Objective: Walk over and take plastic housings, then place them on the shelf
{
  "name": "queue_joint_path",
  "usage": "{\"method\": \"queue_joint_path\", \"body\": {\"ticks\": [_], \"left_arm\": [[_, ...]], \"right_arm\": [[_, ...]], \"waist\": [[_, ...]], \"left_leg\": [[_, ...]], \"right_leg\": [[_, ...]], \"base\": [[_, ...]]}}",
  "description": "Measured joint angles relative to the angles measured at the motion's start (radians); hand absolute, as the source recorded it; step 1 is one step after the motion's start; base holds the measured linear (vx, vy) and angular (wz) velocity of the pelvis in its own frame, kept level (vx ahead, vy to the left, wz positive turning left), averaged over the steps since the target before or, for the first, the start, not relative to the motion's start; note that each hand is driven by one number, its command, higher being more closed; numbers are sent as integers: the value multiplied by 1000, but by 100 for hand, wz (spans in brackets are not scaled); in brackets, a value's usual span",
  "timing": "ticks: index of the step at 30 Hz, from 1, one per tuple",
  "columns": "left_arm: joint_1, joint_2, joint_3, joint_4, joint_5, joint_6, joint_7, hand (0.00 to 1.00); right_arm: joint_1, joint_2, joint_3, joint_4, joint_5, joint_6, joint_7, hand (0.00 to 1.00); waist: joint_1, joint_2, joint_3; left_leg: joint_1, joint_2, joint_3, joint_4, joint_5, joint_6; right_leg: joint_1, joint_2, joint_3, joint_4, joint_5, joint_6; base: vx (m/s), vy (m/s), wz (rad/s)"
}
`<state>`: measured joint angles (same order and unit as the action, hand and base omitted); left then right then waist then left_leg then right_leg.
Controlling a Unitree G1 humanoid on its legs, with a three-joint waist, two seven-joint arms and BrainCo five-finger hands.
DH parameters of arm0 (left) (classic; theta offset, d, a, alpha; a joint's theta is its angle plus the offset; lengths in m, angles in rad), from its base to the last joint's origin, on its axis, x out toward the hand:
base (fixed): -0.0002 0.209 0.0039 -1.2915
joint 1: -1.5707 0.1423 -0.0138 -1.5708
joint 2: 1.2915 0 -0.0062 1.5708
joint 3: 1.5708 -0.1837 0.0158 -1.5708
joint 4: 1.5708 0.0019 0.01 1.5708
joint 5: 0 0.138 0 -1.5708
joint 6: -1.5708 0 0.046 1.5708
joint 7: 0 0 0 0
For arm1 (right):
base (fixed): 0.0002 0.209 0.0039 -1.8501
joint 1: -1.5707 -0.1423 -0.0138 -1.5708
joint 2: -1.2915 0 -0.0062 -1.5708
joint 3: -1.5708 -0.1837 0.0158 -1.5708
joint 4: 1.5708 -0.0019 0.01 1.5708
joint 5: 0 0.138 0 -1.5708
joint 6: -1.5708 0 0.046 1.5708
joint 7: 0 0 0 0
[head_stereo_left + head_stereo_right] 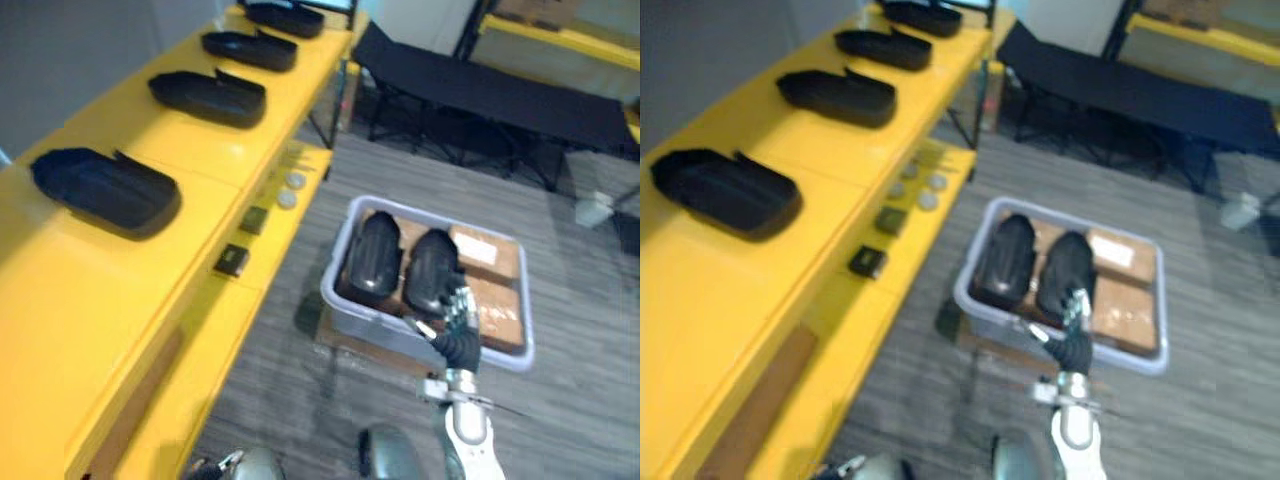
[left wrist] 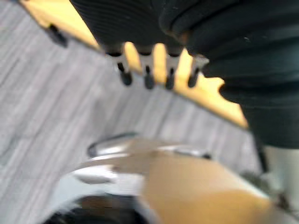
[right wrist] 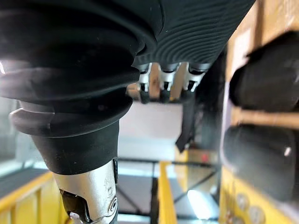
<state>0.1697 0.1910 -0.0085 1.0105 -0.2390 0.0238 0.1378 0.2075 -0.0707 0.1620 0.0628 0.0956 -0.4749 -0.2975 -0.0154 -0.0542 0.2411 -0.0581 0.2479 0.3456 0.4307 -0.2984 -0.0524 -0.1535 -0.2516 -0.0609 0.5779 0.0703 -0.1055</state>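
Two black plastic housings (image 1: pixel 372 258) (image 1: pixel 432 270) lie side by side in a grey bin (image 1: pixel 340 298) on the floor. My right hand (image 1: pixel 455 318) hovers at the bin's near rim, by the right housing, with its fingers (image 3: pixel 163 89) relaxed and nothing in them. Both housings (image 3: pixel 261 74) show past those fingers in the right wrist view. Several more black housings (image 1: pixel 108 188) (image 1: pixel 208 97) (image 1: pixel 250 48) lie in a row on the yellow shelf (image 1: pixel 90 290) at the left. My left hand (image 2: pixel 147 79) hangs low beside the shelf, fingers straight and empty.
Cardboard boxes (image 1: pixel 492 300) fill the bin's right side. Small dark blocks (image 1: pixel 232 260) and round discs (image 1: pixel 290 190) sit on the shelf's lower ledge. A black folding cot (image 1: pixel 500 90) stands behind the bin, with another yellow rack (image 1: pixel 560 35) beyond it.
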Motion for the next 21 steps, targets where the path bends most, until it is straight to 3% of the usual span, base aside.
{"method": "queue_joint_path", "body": {"ticks": [1,3,4,5,6,8,9,11,15,17,21], "left_arm": [[-8,4,26,5,-1,0,0,0],[-9,-12,33,8,-32,-1,-3,0],[-9,-12,37,8,-56,-3,-6,0],[-9,-14,38,7,-73,-9,-8,0],[-10,-2,62,1,-107,-36,-11,0],[-14,-8,91,-9,-118,-67,-9,0],[-21,-15,98,-12,-120,-81,-7,0],[-42,-53,93,-19,-156,-121,9,0],[-5,-70,34,-32,-132,-186,17,0],[0,-65,-5,-32,-80,-225,50,0],[-5,-60,-18,-65,-102,-230,34,0]], "right_arm": [[-12,4,-1,11,0,3,-7,0],[-32,-4,-4,23,-1,7,-16,0],[-39,-6,-4,24,-1,17,-33,0],[-40,-6,-2,24,-2,20,-39,0],[-44,-5,12,28,-5,26,-50,0],[-74,-9,16,28,1,39,-48,0],[-94,-14,13,28,7,41,-48,0],[-151,-71,-35,29,8,49,-53,0],[-157,-123,-172,45,11,69,-75,0],[-190,-159,-272,76,42,67,-102,0],[-312,-207,-363,171,101,90,-138,0]], "waist": [[1,-6,0],[-2,17,14],[-1,28,26],[-1,18,32],[2,-11,54],[7,-14,72],[6,-16,89],[-5,41,185],[-4,63,194],[-31,75,194],[-32,90,198]], "left_leg": [[-16,19,-19,-6,15,-31],[-16,57,-30,-65,65,-62],[-34,81,-11,-67,81,-76],[-42,83,-4,-57,83,-80],[-73,90,0,-7,78,-98],[-132,120,-11,40,80,-118],[-141,123,-18,44,85,-125],[-135,116,-88,9,106,-115],[-108,33,-161,-101,129,-110],[-93,-7,-191,-158,170,-112],[-82,-55,-194,-225,222,-117]], "right_leg": [[1,30,0,-57,6,38],[-13,72,-1,-109,10,41],[-41,81,-5,-106,-26,70],[-55,71,-14,-96,-69,86],[-66,54,-60,-93,-156,162],[-87,79,-95,-126,-225,223],[-90,86,-98,-141,-243,222],[-113,111,-94,-112,-243,207],[-137,96,-79,-123,-243,209],[-121,70,-101,-144,-229,214],[-100,36,-107,-211,-178,239]], "base": [[-125,-321,-83],[-138,-337,-71],[-148,-322,-57],[-149,-282,-46],[-109,-243,-29],[-115,-296,-46],[-117,-323,-49],[-198,-257,-23],[-94,-76,-9],[-9,21,30],[16,74,17]]}}
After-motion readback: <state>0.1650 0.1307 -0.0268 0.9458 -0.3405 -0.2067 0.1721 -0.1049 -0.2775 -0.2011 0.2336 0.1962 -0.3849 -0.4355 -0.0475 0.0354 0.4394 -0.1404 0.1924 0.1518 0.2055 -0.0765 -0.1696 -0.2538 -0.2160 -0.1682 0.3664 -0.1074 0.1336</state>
